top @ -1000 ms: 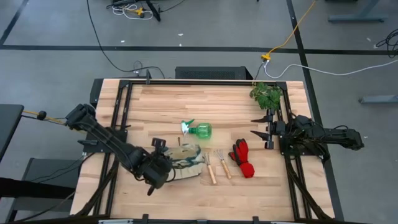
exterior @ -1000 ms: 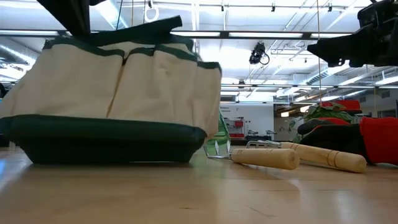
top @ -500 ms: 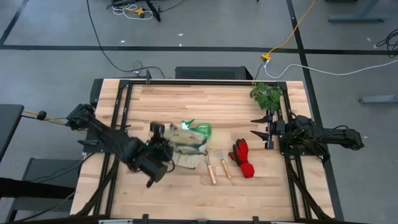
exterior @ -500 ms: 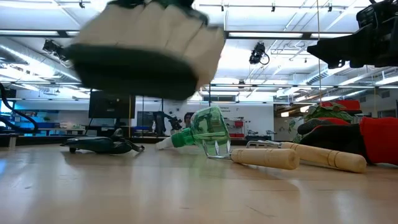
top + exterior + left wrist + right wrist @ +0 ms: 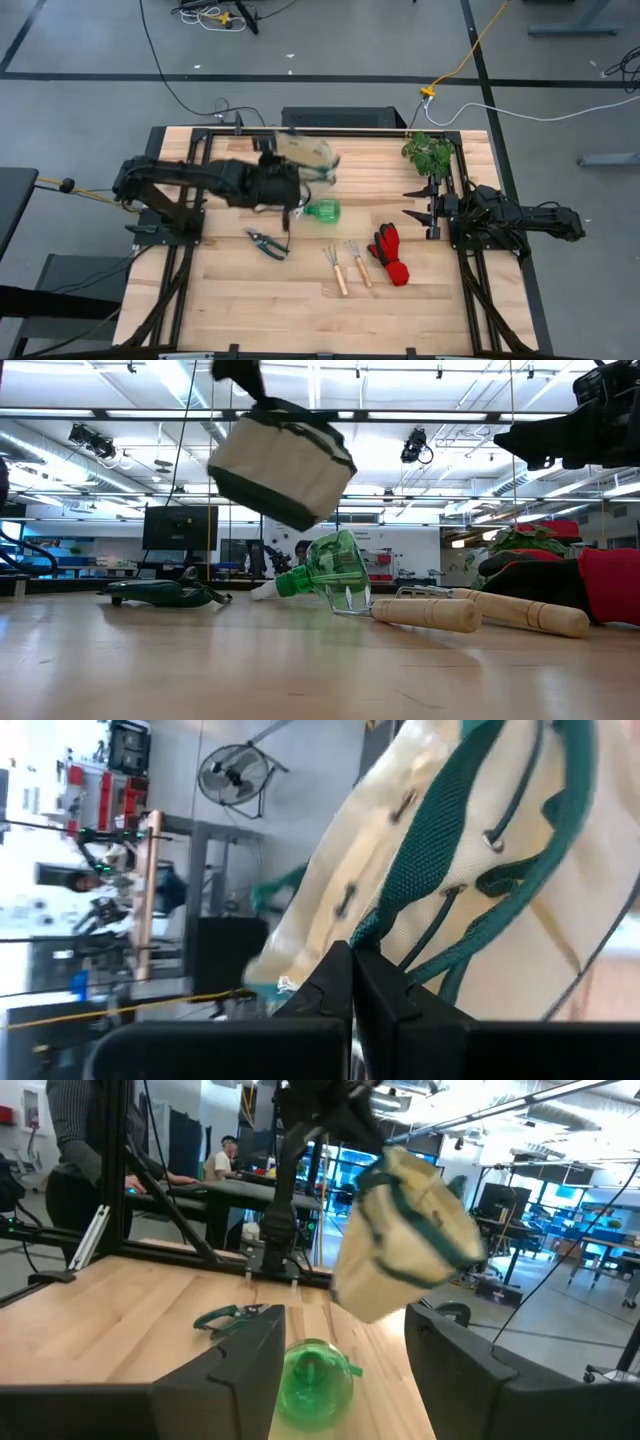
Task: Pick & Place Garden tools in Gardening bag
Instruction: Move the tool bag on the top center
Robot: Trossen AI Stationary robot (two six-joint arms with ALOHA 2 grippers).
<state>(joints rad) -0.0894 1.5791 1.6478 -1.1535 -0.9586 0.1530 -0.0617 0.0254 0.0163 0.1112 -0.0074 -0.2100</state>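
Observation:
The beige canvas gardening bag [image 5: 307, 152] with dark green trim hangs in the air over the table's far middle, held by my left gripper [image 5: 288, 172]. It also shows in the low view [image 5: 283, 468] and the right wrist view [image 5: 410, 1240]. On the table lie the green spray bottle [image 5: 322, 210], the dark-handled pruning shears [image 5: 267, 243], two wooden-handled mini rakes [image 5: 337, 268] [image 5: 358, 264] and the red-and-black gloves [image 5: 390, 255]. My right gripper [image 5: 413, 204] is open and empty at the right side, right of the gloves. My left gripper pinches a dark green webbing strap [image 5: 400, 935] at the bag's top between its two shut fingers [image 5: 335, 982]. The bag hangs tilted from the hold, its green bottom [image 5: 268, 500] well clear of the table.
A leafy green plant [image 5: 428, 152] stands at the far right corner, just beyond my right gripper. The spray bottle lies on its side under and near the hanging bag. People and equipment show in the room beyond the table's left side [image 5: 90, 1140].
My left gripper has risen and swung toward the table's far edge with the bag. The bag, which stood on the table near the front left of the rakes, is lifted clear and now hangs tilted. The pruning shears where it stood have come into view.

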